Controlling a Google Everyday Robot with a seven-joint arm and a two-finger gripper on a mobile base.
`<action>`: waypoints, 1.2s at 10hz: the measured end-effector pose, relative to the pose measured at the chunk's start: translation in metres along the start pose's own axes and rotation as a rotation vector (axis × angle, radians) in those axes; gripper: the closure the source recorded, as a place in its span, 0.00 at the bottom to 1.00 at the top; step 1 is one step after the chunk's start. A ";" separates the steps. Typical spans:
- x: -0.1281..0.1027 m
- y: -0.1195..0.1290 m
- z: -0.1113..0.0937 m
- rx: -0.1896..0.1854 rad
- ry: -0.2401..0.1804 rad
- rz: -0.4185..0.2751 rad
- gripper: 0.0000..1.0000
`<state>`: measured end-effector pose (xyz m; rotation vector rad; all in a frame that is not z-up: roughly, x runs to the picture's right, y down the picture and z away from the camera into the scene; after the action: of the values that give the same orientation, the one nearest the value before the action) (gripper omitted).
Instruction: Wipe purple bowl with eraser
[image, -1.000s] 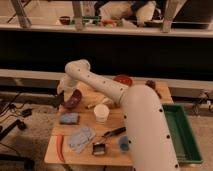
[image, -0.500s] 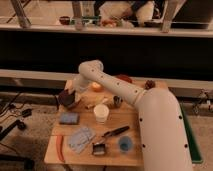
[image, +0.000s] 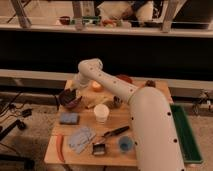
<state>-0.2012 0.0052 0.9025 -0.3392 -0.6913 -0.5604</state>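
The purple bowl (image: 70, 101) sits at the left edge of the wooden table (image: 145, 150). My white arm reaches in from the lower right, bends at an elbow behind the table, and comes down to the bowl. The gripper (image: 70, 94) is at the bowl, right over its inside. The eraser does not show; it is either hidden at the gripper or out of view.
A blue pad (image: 69, 118) lies in front of the bowl. Also on the table are a white cup (image: 101, 113), a grey-blue cloth (image: 81, 138), a black-handled brush (image: 114, 134), a small blue cup (image: 126, 144), an orange-red bowl (image: 124, 79) and an orange fruit (image: 96, 87). A green tray (image: 189, 137) is at the right.
The arm's elbow has swung to the right. The gripper has stayed at the purple bowl and shifted to the right.
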 end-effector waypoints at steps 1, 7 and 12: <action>-0.002 -0.010 0.003 0.009 0.009 -0.008 1.00; -0.026 -0.025 0.011 0.023 -0.003 -0.054 1.00; -0.062 -0.031 0.033 0.016 -0.064 -0.082 1.00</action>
<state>-0.2757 0.0187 0.8882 -0.3162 -0.7736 -0.6241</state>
